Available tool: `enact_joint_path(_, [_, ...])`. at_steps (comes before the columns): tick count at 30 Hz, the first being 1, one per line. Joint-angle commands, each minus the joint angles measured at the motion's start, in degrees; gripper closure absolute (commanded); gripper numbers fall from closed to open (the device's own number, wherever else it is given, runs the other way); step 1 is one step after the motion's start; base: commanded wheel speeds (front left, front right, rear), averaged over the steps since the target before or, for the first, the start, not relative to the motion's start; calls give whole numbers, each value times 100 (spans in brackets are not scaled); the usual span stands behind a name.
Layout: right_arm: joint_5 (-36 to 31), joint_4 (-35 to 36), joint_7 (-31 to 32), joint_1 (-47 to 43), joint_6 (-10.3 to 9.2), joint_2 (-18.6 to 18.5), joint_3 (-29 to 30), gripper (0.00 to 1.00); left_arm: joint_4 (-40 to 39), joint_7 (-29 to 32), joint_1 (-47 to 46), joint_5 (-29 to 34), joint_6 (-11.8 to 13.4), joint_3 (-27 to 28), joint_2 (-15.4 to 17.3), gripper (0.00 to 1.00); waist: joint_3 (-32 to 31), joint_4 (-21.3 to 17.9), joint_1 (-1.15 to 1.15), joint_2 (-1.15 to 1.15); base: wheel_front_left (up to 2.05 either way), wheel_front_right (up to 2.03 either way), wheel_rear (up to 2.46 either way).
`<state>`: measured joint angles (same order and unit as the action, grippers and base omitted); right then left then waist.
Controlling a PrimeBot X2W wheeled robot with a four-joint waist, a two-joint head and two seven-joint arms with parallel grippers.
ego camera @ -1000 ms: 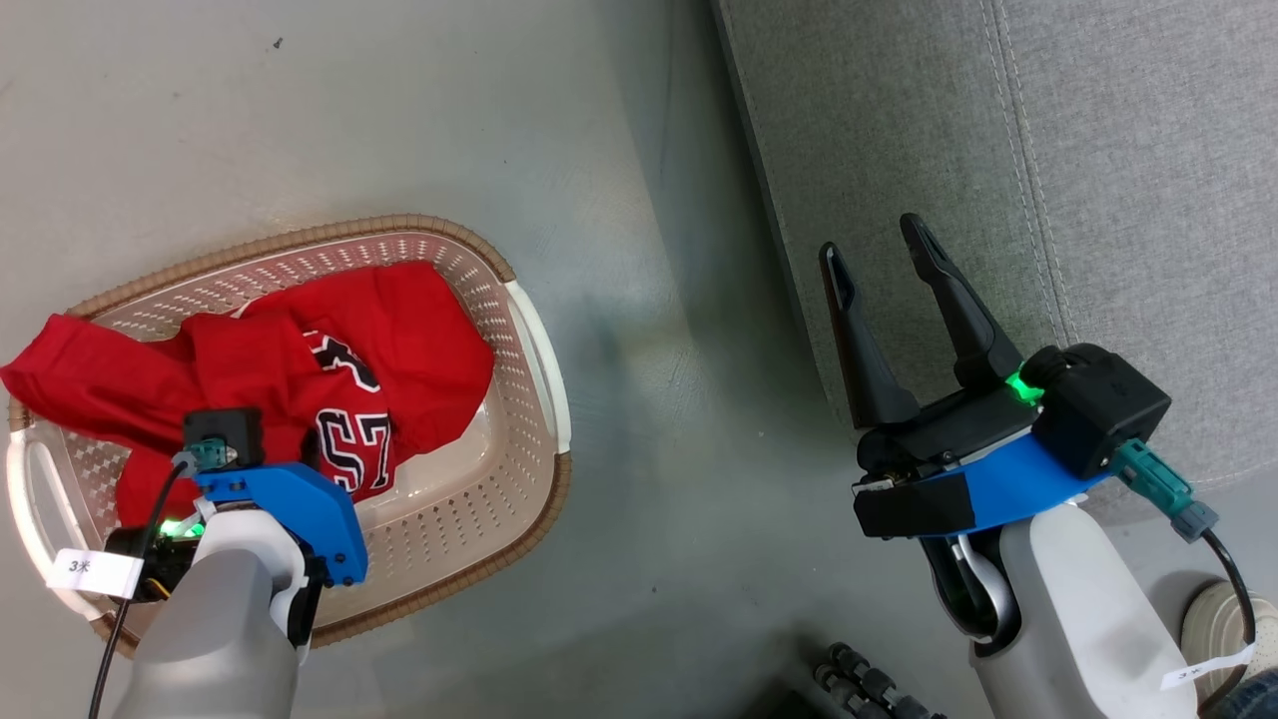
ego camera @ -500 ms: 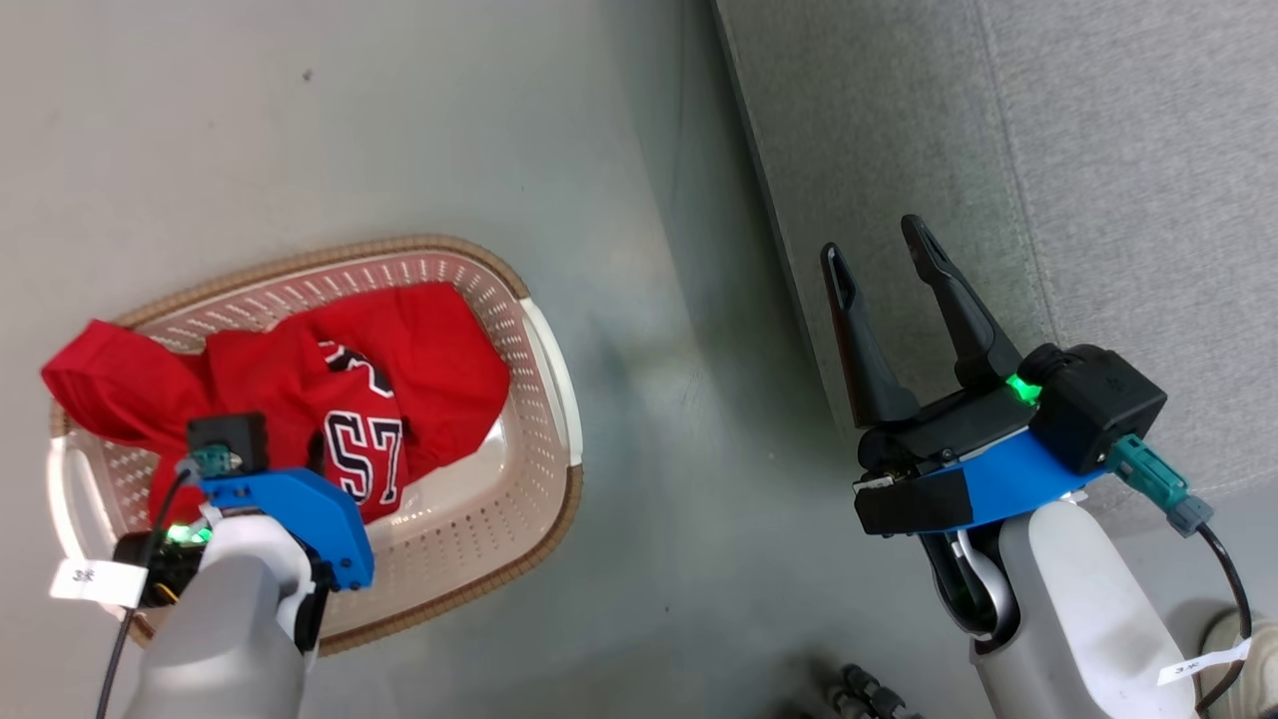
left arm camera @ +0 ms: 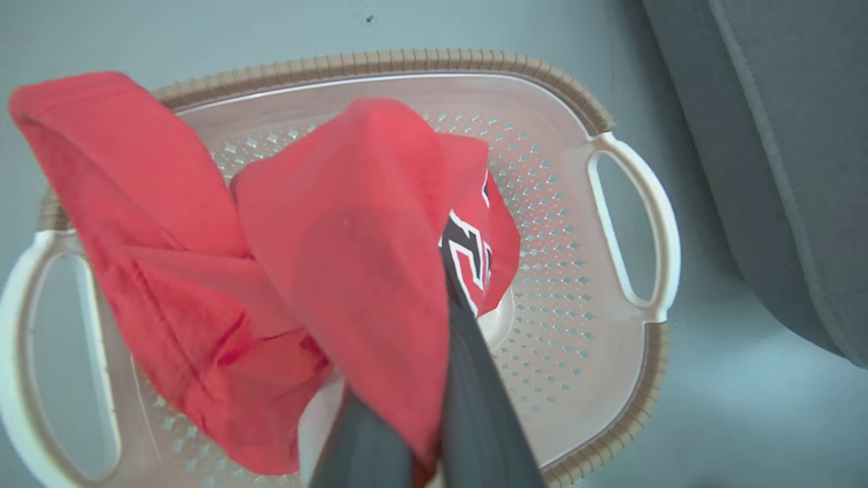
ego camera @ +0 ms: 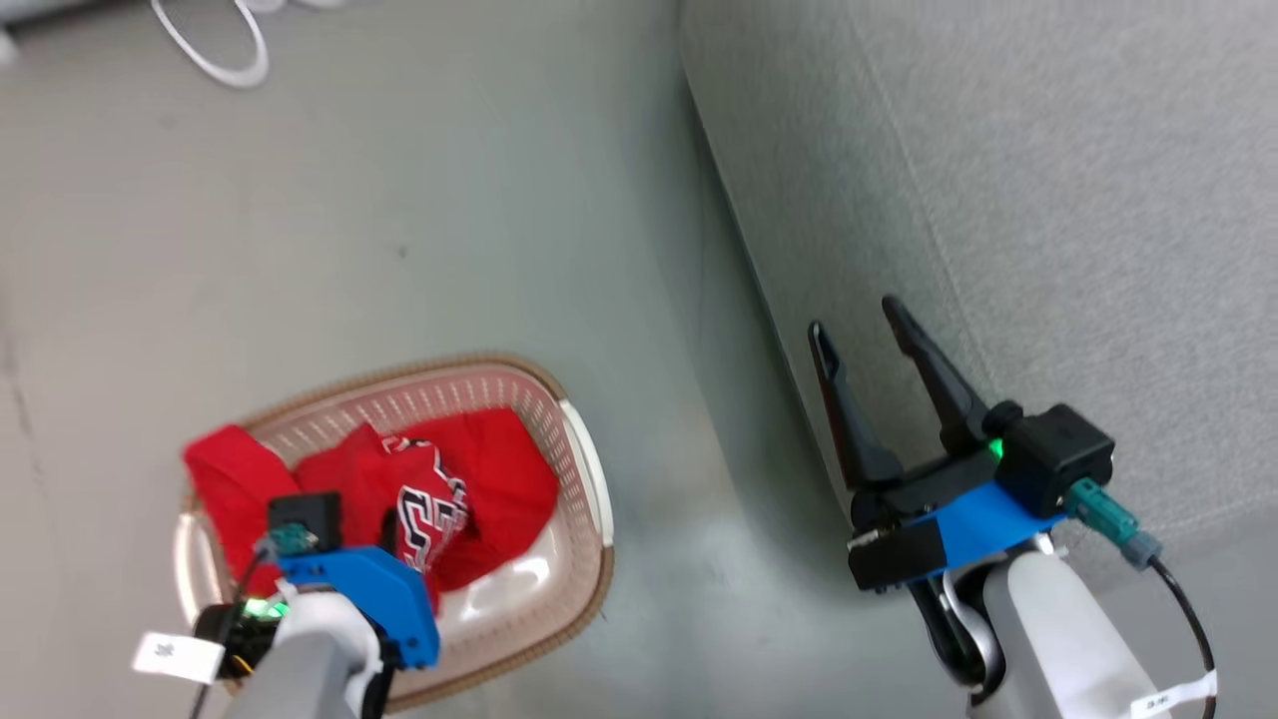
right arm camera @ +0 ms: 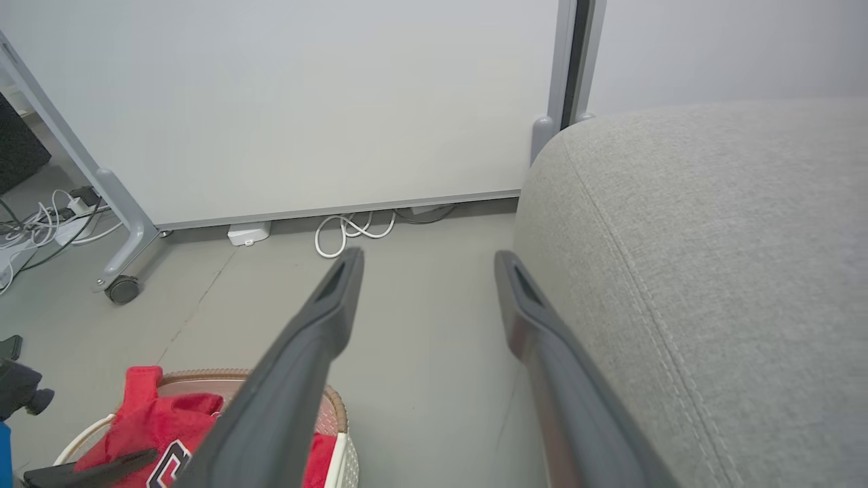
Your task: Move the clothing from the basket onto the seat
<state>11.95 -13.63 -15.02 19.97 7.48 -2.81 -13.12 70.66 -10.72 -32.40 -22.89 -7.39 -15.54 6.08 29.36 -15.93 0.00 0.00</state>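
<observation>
Red clothing (left arm camera: 325,271) gripped by left fingers (left arm camera: 475,400), draped lengthwise across basket (left arm camera: 563,339)

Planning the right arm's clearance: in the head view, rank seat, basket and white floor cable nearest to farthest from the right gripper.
1. seat, just right of the right gripper
2. basket, lower left
3. white cable, top left on the floor

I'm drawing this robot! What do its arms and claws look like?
Each arm is pale grey, with a blue bracket, black camera box, green light, and a teal-plugged black cable with a white tag. The right gripper and left gripper have two long dark fingers each.
</observation>
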Motion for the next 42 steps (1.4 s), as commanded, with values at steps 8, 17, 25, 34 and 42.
enact_joint_path(8, [-260,-366,-22,-606,3,-15,266,0,-762,30,579,-561,-11,-922,-214,100,-1663,558,0,0,0,0,0])
enact_joint_path(17, [-396,-557,0,-1058,3,-15,399,0,-1467,93,825,-1018,-11,-1820,-162,100,-2389,880,0,0,0,0,0])
enact_joint_path(25, [-477,-468,138,-1294,3,-16,475,0,-2146,132,558,-1421,-11,-2519,-13,100,-2701,1107,0,0,0,0,0])
enact_joint_path(34, [-494,-307,314,-1447,3,-15,444,0,-2775,275,-94,-1646,-11,-3104,29,100,-2843,1276,0,0,0,0,0])
enact_joint_path(42, [-482,-252,365,-1480,3,-15,407,0,-3052,425,-685,-1803,-11,-3479,-107,100,-2890,1346,0,0,0,0,0])
